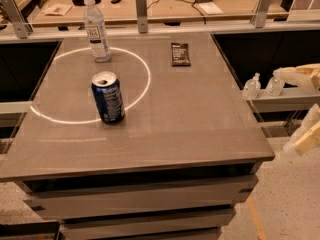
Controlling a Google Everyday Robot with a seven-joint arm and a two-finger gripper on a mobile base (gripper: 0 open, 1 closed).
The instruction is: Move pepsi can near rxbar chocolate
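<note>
Warm, dim light is cast from above; a bright ring is reflected on the bench; the hand, far right, is lit pale.

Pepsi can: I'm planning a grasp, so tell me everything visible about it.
The pepsi can is dark blue aluminium with white print and a silver top. It stands upright on the grey table, at the near edge of the white ring, touching nothing else. The gripper hangs beyond the table's right side.
</note>
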